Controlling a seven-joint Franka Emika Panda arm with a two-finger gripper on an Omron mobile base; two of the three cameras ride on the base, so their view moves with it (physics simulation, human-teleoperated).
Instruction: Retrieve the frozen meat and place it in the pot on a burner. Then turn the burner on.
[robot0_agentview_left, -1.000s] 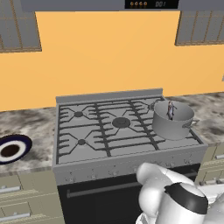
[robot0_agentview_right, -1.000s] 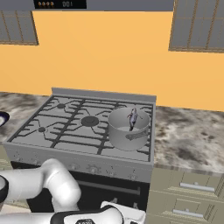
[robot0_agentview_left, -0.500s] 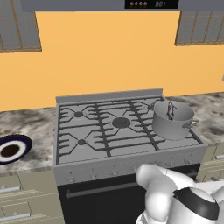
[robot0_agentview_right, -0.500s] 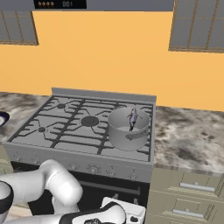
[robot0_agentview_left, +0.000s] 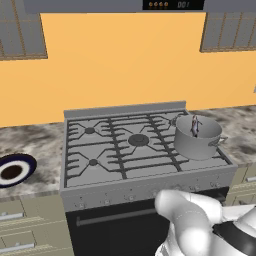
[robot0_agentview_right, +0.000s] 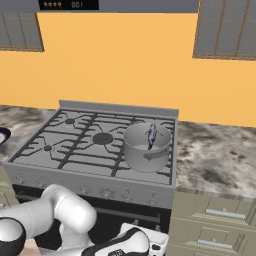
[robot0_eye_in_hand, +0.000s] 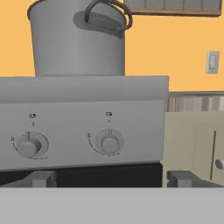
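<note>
A flat orange wall (robot0_agentview_left: 125, 65) is seen behind everything, with grey slatted cabinet doors (robot0_agentview_right: 227, 30) hung high on it; below it a grey metal gas stove (robot0_agentview_left: 145, 187) is set between mottled grey-and-white stone counters (robot0_agentview_right: 215, 155), its top covered by dark cast grates (robot0_agentview_left: 120, 145) with round burner caps. Pale panelled drawers (robot0_agentview_right: 215, 225) with slim bar handles are fitted under the counter to the right of the stove. The white, rounded arm (robot0_agentview_right: 55, 217) is lowered in front of the oven door. The pot (robot0_agentview_left: 197, 137), a smooth grey cylinder with small looped side handles, is stood on the front right burner; in the hand view it is seen from below, above the stove's front panel. A round dark-blue-rimmed plate (robot0_agentview_left: 14, 170) is laid on the left counter. Two round grey knobs (robot0_eye_in_hand: 109, 142) are faced on the panel; the gripper (robot0_eye_in_hand: 111, 178) is held spread wide, nothing between its dark tips. The frozen meat (robot0_agentview_right: 150, 135), a small purplish streaked chunk, is lodged inside the pot against its wall.
</note>
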